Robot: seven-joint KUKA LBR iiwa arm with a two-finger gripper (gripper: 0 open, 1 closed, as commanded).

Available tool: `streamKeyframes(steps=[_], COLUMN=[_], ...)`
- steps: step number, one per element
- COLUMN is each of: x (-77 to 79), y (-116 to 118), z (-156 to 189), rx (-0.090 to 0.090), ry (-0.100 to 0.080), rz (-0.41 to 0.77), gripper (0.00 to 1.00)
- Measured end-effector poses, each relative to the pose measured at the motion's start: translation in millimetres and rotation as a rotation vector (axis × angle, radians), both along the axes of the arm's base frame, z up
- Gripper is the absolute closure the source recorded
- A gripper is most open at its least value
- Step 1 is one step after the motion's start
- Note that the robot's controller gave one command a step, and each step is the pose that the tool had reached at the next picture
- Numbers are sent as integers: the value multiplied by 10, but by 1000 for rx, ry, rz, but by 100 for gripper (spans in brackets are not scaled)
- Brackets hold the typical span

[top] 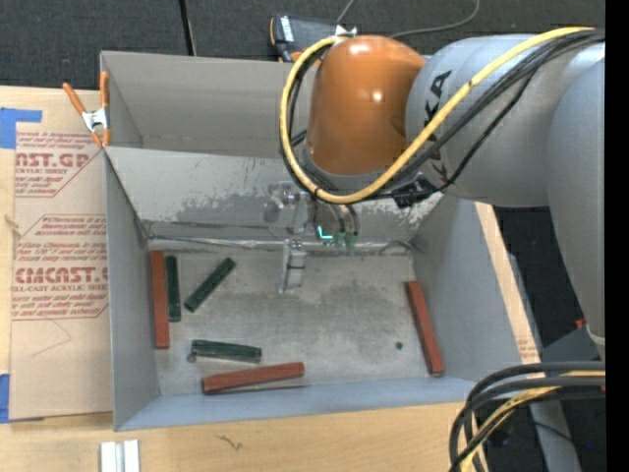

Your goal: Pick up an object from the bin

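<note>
Camera view: gripper [293,266] hangs mid-frame over the bare floor of the bin [354,327] (spread or pressed together, cannot tell). Nearest, a dark green bar [209,284] lies left of it, slanting lower-left to upper-right.

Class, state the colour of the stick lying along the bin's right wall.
The stick is reddish-brown; camera view.

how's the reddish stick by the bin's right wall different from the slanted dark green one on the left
Colour: the reddish stick is red-brown, the green stick is dark green.
Size: the reddish stick looks longer and broader than the green stick.
Pose: the reddish stick runs along the right wall of the bin, the green stick lies diagonally in the left half.
Both are straight, slim bars lying flat on the floor.
</note>
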State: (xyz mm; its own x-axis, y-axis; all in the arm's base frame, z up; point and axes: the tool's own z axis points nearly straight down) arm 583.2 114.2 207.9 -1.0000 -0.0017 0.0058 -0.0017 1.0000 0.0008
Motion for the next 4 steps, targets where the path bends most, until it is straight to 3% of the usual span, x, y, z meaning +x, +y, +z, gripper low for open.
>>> streamKeyframes(steps=[1,2,3,4], x=[54,36,44,-58], y=[445,613,607,747], z=[-1261,-1388,-1378,450], rx=[0,0,0,4], ry=[1,-5,-6,-15], rz=[-41,-190,-191,-158], gripper=[0,0,100,100])
